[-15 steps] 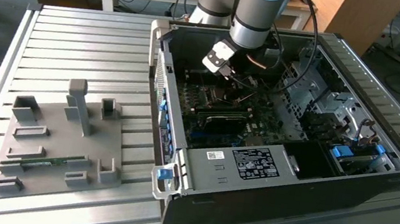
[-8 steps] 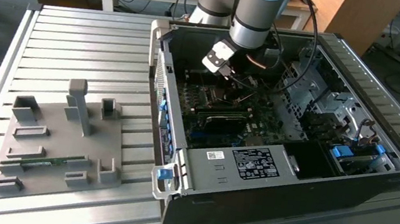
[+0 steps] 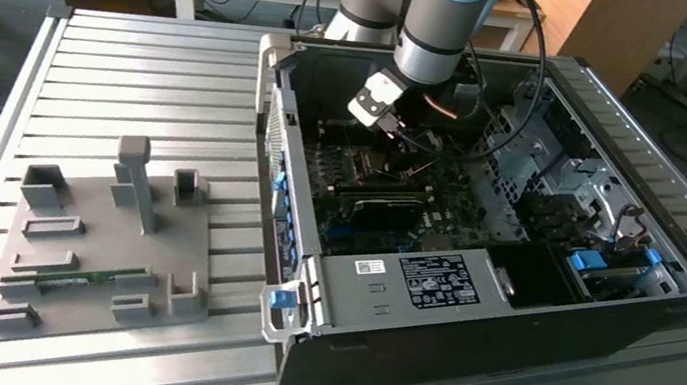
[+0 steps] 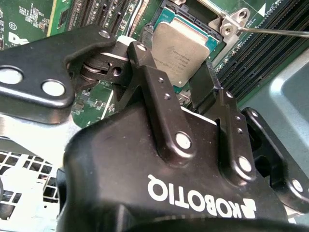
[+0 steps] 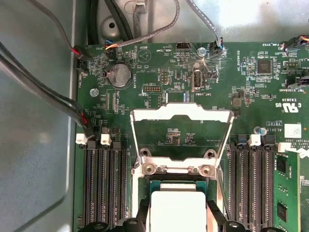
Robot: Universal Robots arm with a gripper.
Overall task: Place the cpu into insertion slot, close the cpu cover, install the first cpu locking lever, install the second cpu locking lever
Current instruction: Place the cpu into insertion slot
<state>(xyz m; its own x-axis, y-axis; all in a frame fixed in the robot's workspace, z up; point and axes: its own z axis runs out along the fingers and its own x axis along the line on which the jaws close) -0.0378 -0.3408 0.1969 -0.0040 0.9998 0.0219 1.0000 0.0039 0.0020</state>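
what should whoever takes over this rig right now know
Gripper: shut on the cpu, down at the socket.
Cpu cover: hinged open, up off the socket.
Done: the cpu is at the socket; I cannot tell if it is fully seated.
Not yet done: cover closing, both locking levers.

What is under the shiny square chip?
The gripper holds the cpu over the socket frame; green motherboard shows around it. Whatever lies directly beneath is hidden by the chip.
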